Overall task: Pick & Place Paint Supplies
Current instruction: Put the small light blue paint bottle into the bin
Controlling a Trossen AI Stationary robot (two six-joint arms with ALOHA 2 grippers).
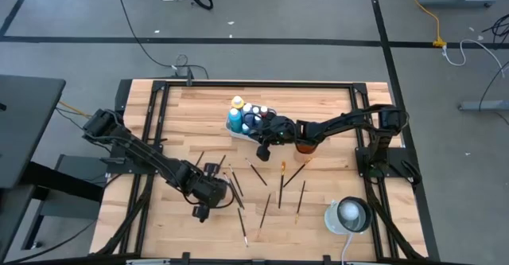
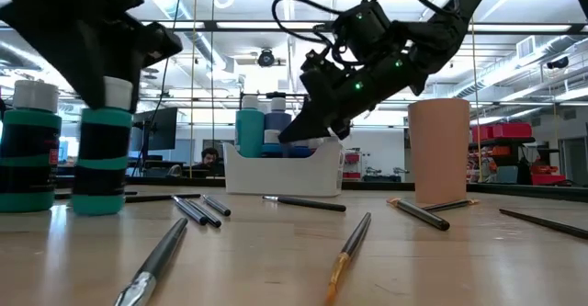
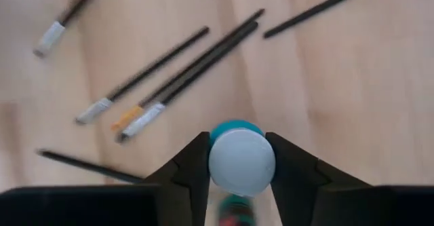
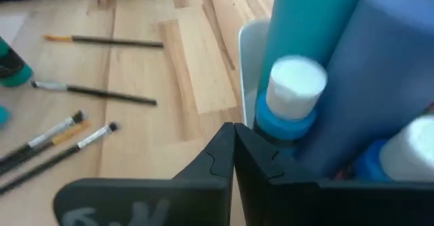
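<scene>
Left end effector clenched on white-capped teal bottle near table's front edge, brushes alongside; lift straight, avoid sweeping them. Right end effector closed, empty, at white tray toward rear edge.

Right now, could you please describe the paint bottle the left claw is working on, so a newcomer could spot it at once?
Find the left arm over the wooden table, at its near left. Between the fingers of the left claw stands a teal bottle with a white cap. Unlike the bottles packed in the white tray, it stands on the bare wood among loose paintbrushes.
</scene>
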